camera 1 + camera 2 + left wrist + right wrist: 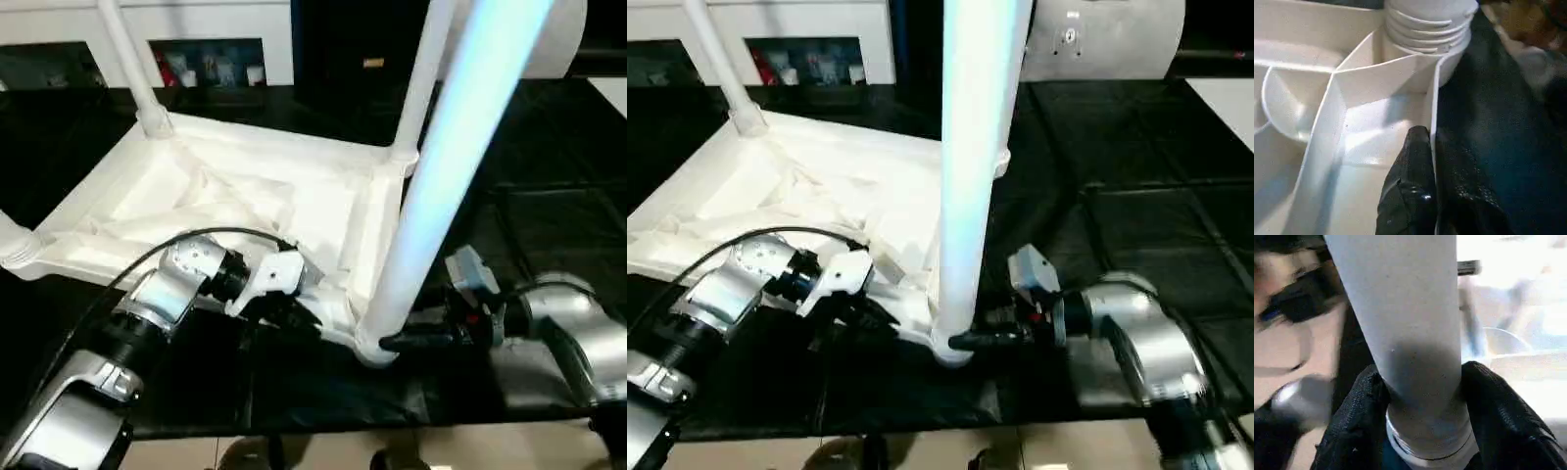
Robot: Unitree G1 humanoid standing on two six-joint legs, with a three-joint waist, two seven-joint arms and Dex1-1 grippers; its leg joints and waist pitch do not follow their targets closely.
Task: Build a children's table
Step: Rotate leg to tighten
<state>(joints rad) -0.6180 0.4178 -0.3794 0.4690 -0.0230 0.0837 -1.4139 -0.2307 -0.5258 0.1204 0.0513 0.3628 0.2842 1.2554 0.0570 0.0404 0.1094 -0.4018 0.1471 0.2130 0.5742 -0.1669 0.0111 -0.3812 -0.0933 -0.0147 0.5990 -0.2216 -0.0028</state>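
Left gripper (1432, 161) clamped on tabletop (245, 196) rim, lower centre | right gripper (1420, 406) fingers around near leg (441, 176) base, lower right

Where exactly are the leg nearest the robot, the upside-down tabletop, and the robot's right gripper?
nearest leg (431, 196), left eye view, middle of its shaft
tabletop (245, 196), left eye view, ribbed underside
right gripper (1420, 396), right wrist view, between the jaws, which stand around the leg's base

Table top (245, 201) — smooth white plastic; work surface (549, 196) — seemingly black sheeting.
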